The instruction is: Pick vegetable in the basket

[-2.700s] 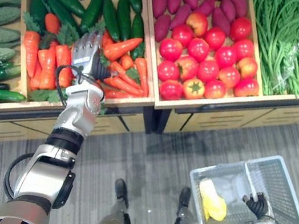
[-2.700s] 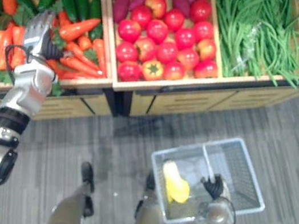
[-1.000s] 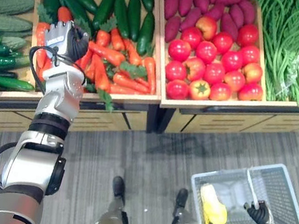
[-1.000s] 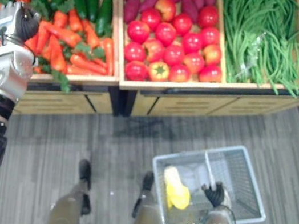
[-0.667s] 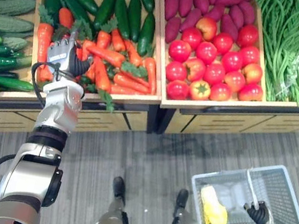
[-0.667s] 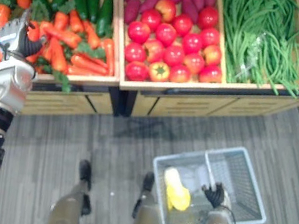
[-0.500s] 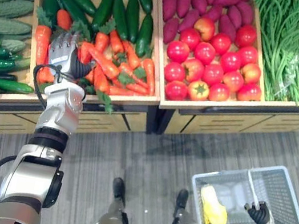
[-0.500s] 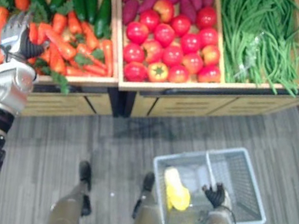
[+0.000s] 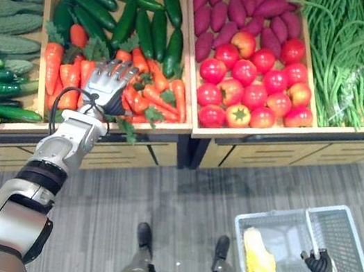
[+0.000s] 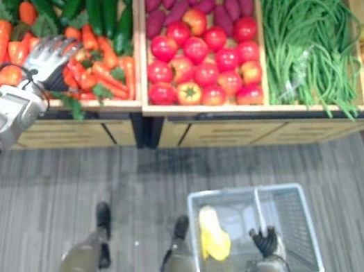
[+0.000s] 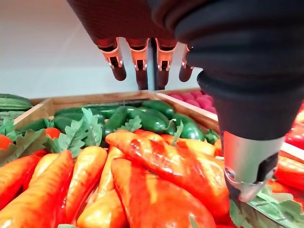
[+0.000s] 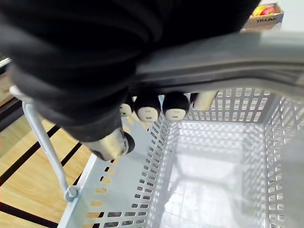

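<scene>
From the head cam, the left hand (image 9: 109,83) hovers flat over the carrots (image 9: 150,96) in their crate (image 9: 162,130), fingers spread, nothing grabbed. Down near the floor the right hand (image 9: 319,263) carries the basket (image 9: 360,245), with a yellow veg (image 9: 258,256) lying in its left part. Left wrist cam: fingers (image 11: 117,61) straight, hanging just above the carrot pile, cucumbers (image 11: 152,118) behind. Right wrist cam: fingers (image 12: 148,108) curled round the handle (image 12: 223,59).

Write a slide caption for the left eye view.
Left hand open above the carrots; right hand holds the white basket, a yellow item already inside.
</scene>
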Available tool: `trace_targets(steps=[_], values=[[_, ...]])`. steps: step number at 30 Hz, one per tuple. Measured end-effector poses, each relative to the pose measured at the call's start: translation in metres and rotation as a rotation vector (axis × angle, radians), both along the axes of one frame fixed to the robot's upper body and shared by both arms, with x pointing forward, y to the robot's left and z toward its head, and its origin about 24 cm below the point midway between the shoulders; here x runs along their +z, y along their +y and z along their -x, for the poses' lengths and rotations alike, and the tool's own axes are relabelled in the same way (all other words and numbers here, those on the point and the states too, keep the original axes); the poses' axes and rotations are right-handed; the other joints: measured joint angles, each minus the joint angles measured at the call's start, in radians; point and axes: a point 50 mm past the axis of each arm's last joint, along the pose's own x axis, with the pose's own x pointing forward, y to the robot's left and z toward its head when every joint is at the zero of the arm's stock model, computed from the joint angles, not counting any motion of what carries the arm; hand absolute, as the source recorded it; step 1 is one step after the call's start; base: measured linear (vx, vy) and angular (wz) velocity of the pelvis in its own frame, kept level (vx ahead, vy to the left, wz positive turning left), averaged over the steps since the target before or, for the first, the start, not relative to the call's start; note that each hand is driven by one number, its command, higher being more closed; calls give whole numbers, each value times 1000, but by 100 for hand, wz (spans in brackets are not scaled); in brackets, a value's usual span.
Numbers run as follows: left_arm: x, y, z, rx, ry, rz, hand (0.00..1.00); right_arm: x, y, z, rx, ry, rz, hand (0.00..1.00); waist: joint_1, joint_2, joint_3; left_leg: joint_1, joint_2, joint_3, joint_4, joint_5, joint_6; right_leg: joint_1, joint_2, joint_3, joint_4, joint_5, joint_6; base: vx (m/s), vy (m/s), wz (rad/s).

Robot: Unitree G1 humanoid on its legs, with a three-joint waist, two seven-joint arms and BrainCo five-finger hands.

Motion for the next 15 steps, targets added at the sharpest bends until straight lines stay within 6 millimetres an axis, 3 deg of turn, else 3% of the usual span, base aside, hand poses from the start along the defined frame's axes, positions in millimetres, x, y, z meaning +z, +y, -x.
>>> trace_targets(steps=[3, 5, 6, 7, 8, 9, 11, 15], values=[[-1, 1, 0, 6, 5, 1, 0, 0, 1, 0, 6, -1, 1, 100, 2, 0, 0, -6, 0, -4, 0, 0, 0, -2, 0, -5, -1, 0, 0, 33, -10, 4], [1, 6, 1, 42, -10, 98, 0, 0, 1, -1, 6, -1, 2, 100, 1, 0, 0, -9, -3, -7, 0, 0, 0, -2, -2, -8, -2, 0, 0, 39, -4, 5], [4, 9, 3, 72, -54, 193, 0, 0, 1, -1, 3, -1, 1, 100, 2, 0, 0, -10, -4, -8, 0, 0, 0, -2, -3, -9, -3, 0, 0, 41, -4, 5], [8, 17, 4, 125, -133, 422, 0, 0, 1, -1, -8, 3, -3, 100, 2, 0, 0, -11, -5, -19, 0, 1, 1, -1, -4, -12, -3, 0, 0, 41, -6, 5], [8, 21, 5, 149, -162, 515, 0, -1, 1, -2, -16, 2, -8, 100, 1, 0, -1, -11, -5, -24, 0, 1, 1, 1, -4, -14, -2, 0, 0, 36, -8, 6], [6, 28, 7, 182, -204, 715, 0, -1, 2, -2, -22, 7, -10, 100, 0, 1, -3, -10, -6, -25, 0, 1, 2, 2, -4, -16, -2, 0, 0, 26, -7, 4], [-2, 32, 8, 208, -214, 902, 0, -2, 0, -1, -37, 22, -10, 100, 1, 6, -13, -10, -8, -29, 0, 2, 3, 5, -7, -22, 0, -1, 0, 33, -2, 8], [-4, 28, 13, 197, -224, 898, 0, -1, -3, 0, -59, 22, -9, 100, 2, 9, -15, -2, -17, -32, 0, 4, 5, 17, -16, -28, 2, -1, 1, 12, 10, 7]])
